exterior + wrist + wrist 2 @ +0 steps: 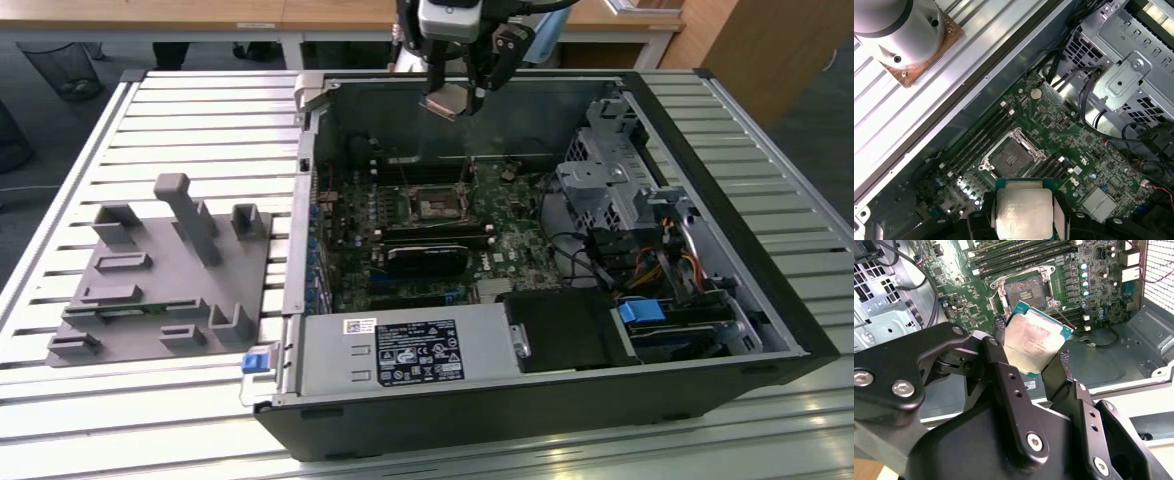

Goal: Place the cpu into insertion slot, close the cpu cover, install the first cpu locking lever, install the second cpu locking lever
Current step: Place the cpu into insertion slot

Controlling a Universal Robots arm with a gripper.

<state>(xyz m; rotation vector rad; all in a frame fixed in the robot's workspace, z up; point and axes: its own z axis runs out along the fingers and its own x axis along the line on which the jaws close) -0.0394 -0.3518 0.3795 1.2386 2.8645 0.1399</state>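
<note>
Silvery cpu (1034, 340) was clamped in the gripper (1030, 343), aloft near the case (400, 412) far edge, above the green motherboard (1089, 145). Insertion slot (1011, 157) sat empty. Placement not done, all later steps left.

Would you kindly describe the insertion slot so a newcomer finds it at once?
Inside the open computer case lies the green motherboard. On it sits the insertion slot, square, silver-rimmed and dark-centred, unlike the long narrow memory slots beside it.
</note>
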